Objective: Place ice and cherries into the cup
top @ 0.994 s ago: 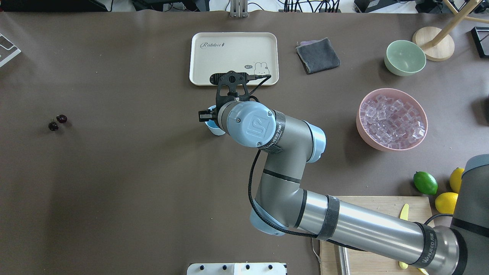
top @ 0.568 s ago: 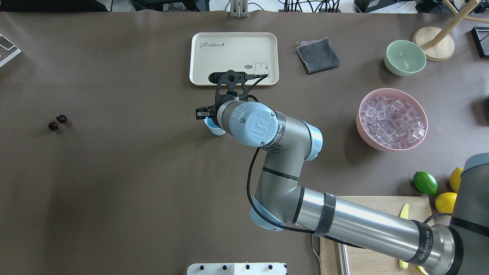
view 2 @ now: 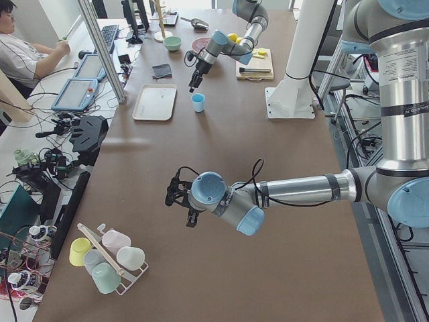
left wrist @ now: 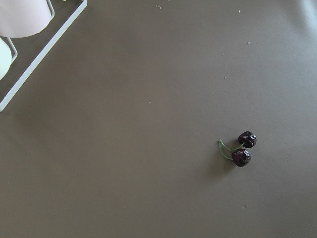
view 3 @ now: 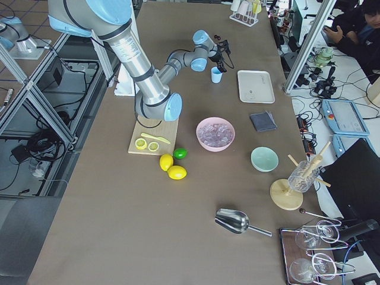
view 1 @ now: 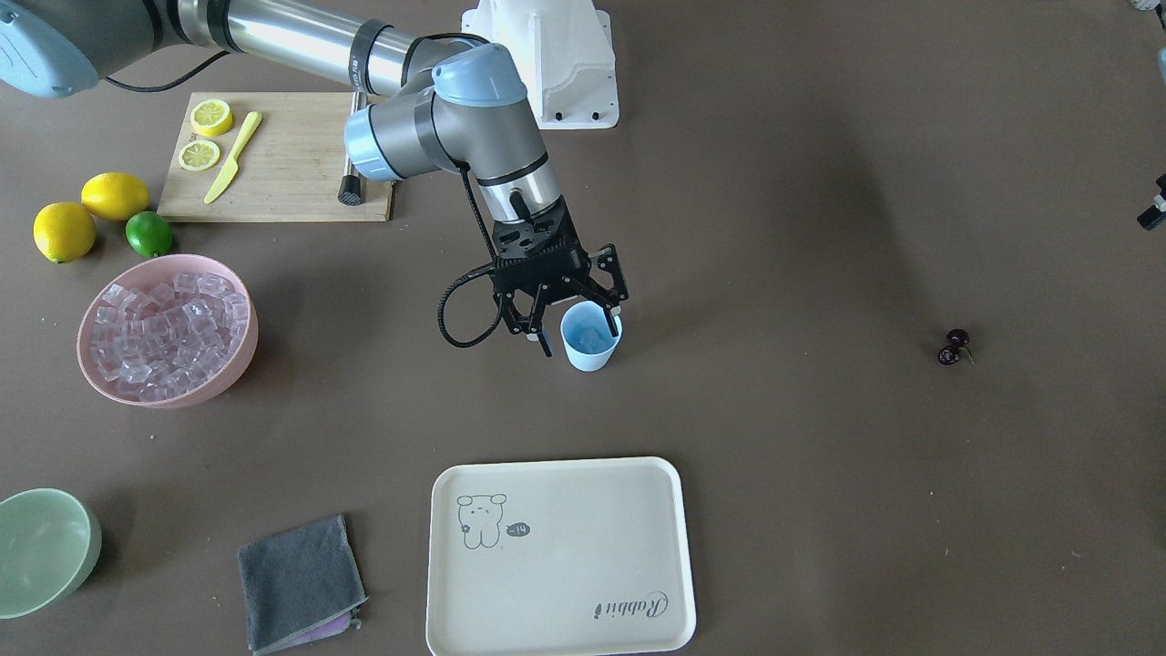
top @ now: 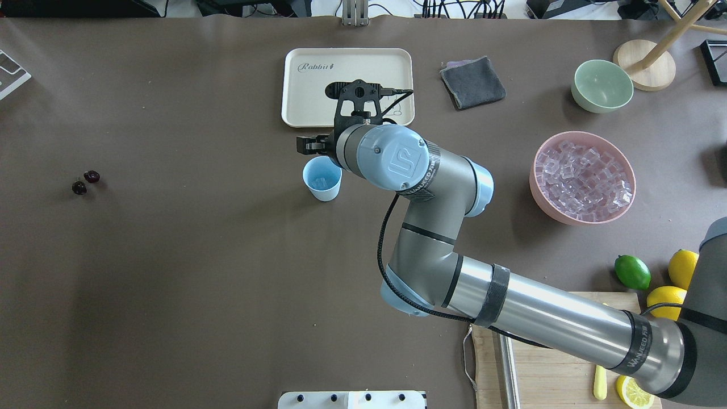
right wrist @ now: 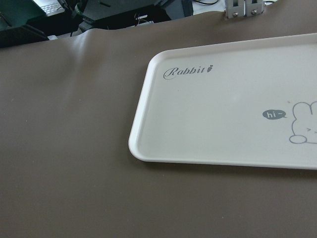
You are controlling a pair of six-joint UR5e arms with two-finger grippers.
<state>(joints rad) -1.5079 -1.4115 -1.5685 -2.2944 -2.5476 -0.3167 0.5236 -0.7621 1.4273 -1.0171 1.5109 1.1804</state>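
Right gripper (view 1: 583,334) hangs just above the cup (view 1: 592,358), fingers spread apart and holding nothing. My guess is the cup sits mid-tabletop so both arms can reach it. There's a bit of ice (top: 320,182) in it, and the pink bowl (view 1: 239,360) holds heaps more. The cherries (view 1: 952,348) lie on the bare tabletop, well apart from the cup. The left gripper (view 2: 177,201) is out that way, and its fingers are wide apart.

Front-facing view. Cream tray (view 1: 565,565) at lower centre, rabbit print on it. Grey cloth (view 1: 296,579) to its left, apart. Pale green bowl (view 1: 41,547) at the lower-left edge. Pink bowl (view 1: 232,369) mid-left. Above it, a lime (view 1: 148,233) just beside two lemons (view 1: 115,195). Cutting board (view 1: 291,173) upper left — two lemon slices (view 1: 210,117) and a yellow knife (view 1: 232,157) lie on it.
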